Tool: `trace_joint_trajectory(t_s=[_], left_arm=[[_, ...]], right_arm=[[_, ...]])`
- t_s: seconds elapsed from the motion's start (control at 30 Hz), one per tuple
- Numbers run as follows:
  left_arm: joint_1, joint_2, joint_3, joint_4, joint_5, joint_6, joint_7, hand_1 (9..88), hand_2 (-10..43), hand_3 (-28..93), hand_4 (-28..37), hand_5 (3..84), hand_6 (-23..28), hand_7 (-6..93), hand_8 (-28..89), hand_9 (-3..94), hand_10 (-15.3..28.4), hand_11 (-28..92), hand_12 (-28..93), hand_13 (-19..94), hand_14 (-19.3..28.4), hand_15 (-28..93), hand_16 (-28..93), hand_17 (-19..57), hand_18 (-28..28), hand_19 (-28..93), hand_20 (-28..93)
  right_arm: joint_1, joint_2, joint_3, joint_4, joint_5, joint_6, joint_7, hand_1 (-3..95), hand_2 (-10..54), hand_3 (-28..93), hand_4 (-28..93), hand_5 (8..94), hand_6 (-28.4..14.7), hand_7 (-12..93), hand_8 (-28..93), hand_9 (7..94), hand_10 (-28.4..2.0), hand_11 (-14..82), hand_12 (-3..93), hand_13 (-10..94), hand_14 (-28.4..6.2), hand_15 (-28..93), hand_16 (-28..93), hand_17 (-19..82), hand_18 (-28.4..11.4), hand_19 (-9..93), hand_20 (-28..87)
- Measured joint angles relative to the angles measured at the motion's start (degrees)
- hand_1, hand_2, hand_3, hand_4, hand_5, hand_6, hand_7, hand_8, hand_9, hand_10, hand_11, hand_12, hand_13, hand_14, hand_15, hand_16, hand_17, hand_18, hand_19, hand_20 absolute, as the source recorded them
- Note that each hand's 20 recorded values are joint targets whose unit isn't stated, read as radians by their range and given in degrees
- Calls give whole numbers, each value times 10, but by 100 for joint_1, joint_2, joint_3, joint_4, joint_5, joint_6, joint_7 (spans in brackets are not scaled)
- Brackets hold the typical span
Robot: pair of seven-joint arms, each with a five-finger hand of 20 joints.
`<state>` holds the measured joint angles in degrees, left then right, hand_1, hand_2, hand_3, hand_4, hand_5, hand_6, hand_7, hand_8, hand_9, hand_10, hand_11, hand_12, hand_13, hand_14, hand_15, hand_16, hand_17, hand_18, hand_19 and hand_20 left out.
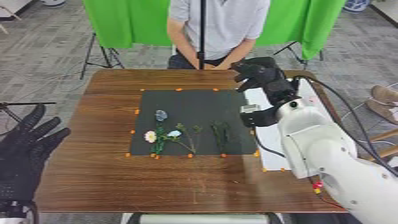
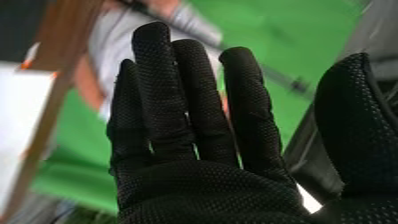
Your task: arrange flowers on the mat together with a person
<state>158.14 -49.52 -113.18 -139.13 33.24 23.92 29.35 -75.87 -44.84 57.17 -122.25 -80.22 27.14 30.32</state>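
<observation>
Head view shows the mat (image 1: 182, 102), which lies flat on the desk (image 1: 98, 175). Orange marks (image 1: 179, 89) stand around its edge, probably to keep its place known. On the nearer part of the mat, a pink-white flower (image 1: 150, 136) and a white flower (image 1: 174, 133) lie close together, and a blue flower (image 1: 161, 115) lies farther up. Their stems point mostly to the near edge, so I think they are placed to make one bouquet. Separate green stems (image 1: 226, 134) lie to the right, perhaps as a filling for that side.

The right robot hand (image 1: 256, 72) is near the far right corner of the mat, above the far end of the white sheet (image 1: 275, 159). In the right wrist view its fingers are straight, the thumb stands well apart, and it holds nothing. The left robot hand (image 1: 25, 155) is also open and empty, fingers spread, at the desk's left side, seemingly waiting.
</observation>
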Motion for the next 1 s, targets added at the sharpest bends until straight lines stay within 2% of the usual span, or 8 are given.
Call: trace_joint_trajectory(t_s=[0.13, 0.23, 0.33, 0.47, 0.7, 0.83, 1.0], left_arm=[[-51, -4, -39, -13, 41, -10, -31, 171, 76, 743, -283, 306, 38, 87, -81, 298, 144, 153, 122, 210, 223, 435, -51, -96, 177, 371, 175], [-173, -55, -39, -16, 112, -35, -148, 172, 77, 743, -283, 306, 38, 87, -81, 299, 144, 153, 122, 210, 223, 435, -51, -96, 177, 370, 175], [-296, -129, -34, -16, 158, -55, -268, 172, 77, 743, -283, 305, 38, 86, -80, 298, 144, 154, 122, 210, 223, 435, -50, -96, 177, 370, 176], [-338, -208, -23, -17, 186, -84, -325, 174, 77, 744, -283, 304, 39, 86, -80, 299, 144, 154, 122, 210, 223, 435, -50, -96, 177, 371, 176], [-374, -269, 24, -17, 240, -133, -420, 177, 77, 745, -283, 303, 39, 88, -80, 299, 145, 156, 122, 211, 224, 437, -50, -95, 177, 372, 177], [-422, -316, 24, -17, 284, -169, -496, 179, 79, 744, -283, 304, 40, 88, -80, 300, 145, 157, 122, 211, 224, 437, -51, -95, 177, 373, 177], [-428, -332, 24, -17, 294, -181, -508, 179, 79, 744, -283, 303, 40, 89, -81, 300, 145, 159, 122, 211, 224, 439, -51, -94, 177, 373, 177]], right_arm=[[-430, 7, 456, 27, 658, 131, -173, 267, 16, 707, -250, 572, 1, 143, -128, 592, -171, 171, 144, 530, -168, 522, 98, 144, -195, 637, 84], [-556, 13, 536, 73, 1102, 243, -326, 265, 17, 708, -249, 570, 2, 143, -128, 589, -170, 171, 143, 528, -169, 522, 96, 143, -194, 634, 87], [-610, 23, 544, 87, 1102, 295, -338, 263, 18, 708, -248, 567, 2, 143, -128, 588, -170, 171, 143, 526, -170, 523, 95, 142, -195, 633, 91], [-682, 46, 593, 85, 992, 316, -326, 261, 20, 709, -249, 567, 2, 143, -128, 588, -172, 172, 143, 525, -172, 524, 94, 141, -196, 632, 95], [-762, 61, 629, 76, 916, 316, -275, 259, 26, 705, -248, 570, 1, 142, -127, 606, -173, 174, 142, 536, -176, 530, 93, 145, -198, 642, 105], [-788, 43, 626, 59, 736, 127, -129, 257, 32, 705, -246, 578, 0, 142, -127, 614, -176, 175, 142, 543, -176, 540, 95, 148, -202, 650, 111], [-895, 33, 629, 0, 616, -292, -73, 253, 37, 705, -244, 578, -1, 141, -127, 614, -178, 174, 142, 542, -178, 544, 94, 148, -203, 650, 113]])
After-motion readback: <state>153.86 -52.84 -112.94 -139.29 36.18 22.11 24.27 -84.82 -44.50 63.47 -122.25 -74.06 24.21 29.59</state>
